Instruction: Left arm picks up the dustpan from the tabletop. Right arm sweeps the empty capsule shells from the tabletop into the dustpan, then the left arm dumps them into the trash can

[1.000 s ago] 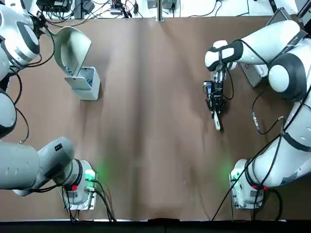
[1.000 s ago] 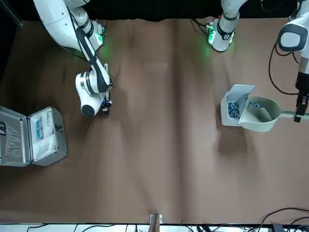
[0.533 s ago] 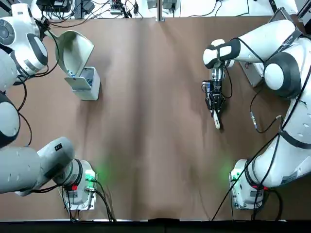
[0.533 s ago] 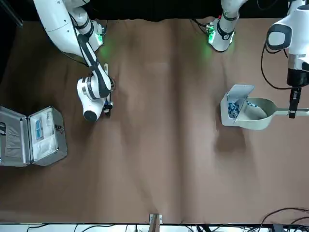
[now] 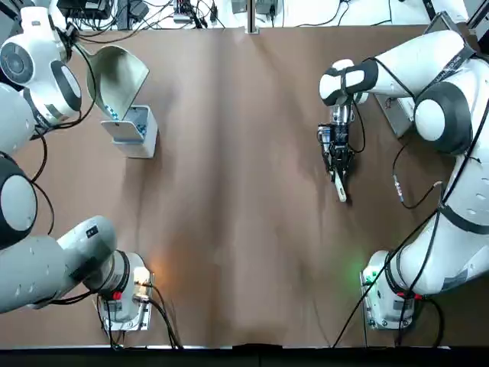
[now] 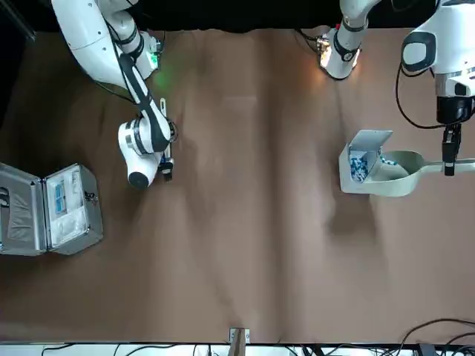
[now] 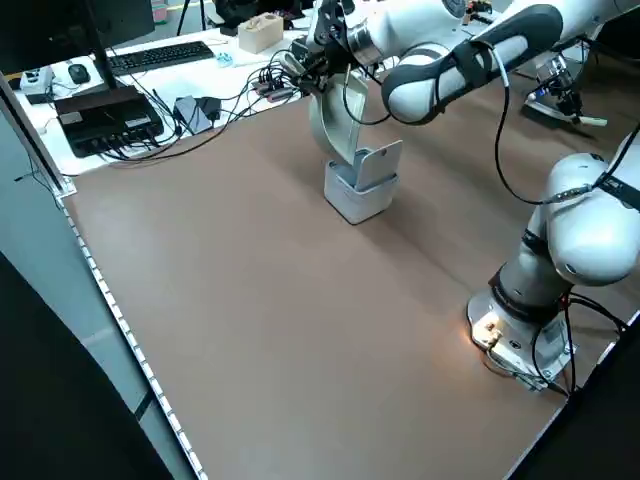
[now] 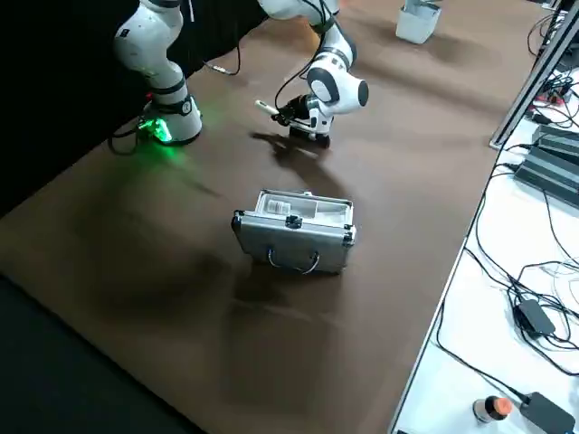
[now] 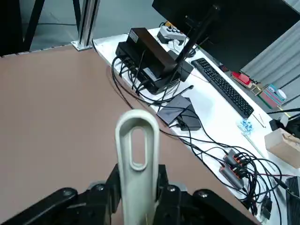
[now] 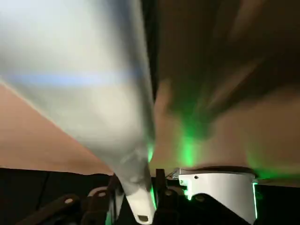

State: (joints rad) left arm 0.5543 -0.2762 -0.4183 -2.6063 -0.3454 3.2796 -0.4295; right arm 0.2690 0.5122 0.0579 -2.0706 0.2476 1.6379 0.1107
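Observation:
At the far left of the tabletop point(image 5: 229, 199), my left gripper point(image 6: 450, 159) is shut on the thin handle of the cream dustpan point(image 6: 395, 176). The handle point(image 9: 137, 159) shows between its fingers in the left wrist view. The dustpan point(image 5: 118, 75) is tipped with its lip over the open grey trash can point(image 5: 135, 130). Small blue-and-white bits point(image 6: 358, 165), seemingly the capsule shells, lie inside the trash can point(image 6: 359, 169). My right gripper point(image 5: 337, 162) hangs low over the right half of the table, shut on the slim white brush point(image 5: 341, 189).
An open metal case point(image 6: 50, 209) lies at the robot's right side of the table, beyond the right gripper. Cables, a keyboard and boxes point(image 7: 110, 100) sit past the table's far edge. The left arm's base point(image 5: 130, 287) glows orange, the right one point(image 5: 374, 277) green.
The left arm's wrist has turned and shifted, tipping the dustpan further over the trash can. The left base light went from green to orange. The right gripper with the brush barely moved.

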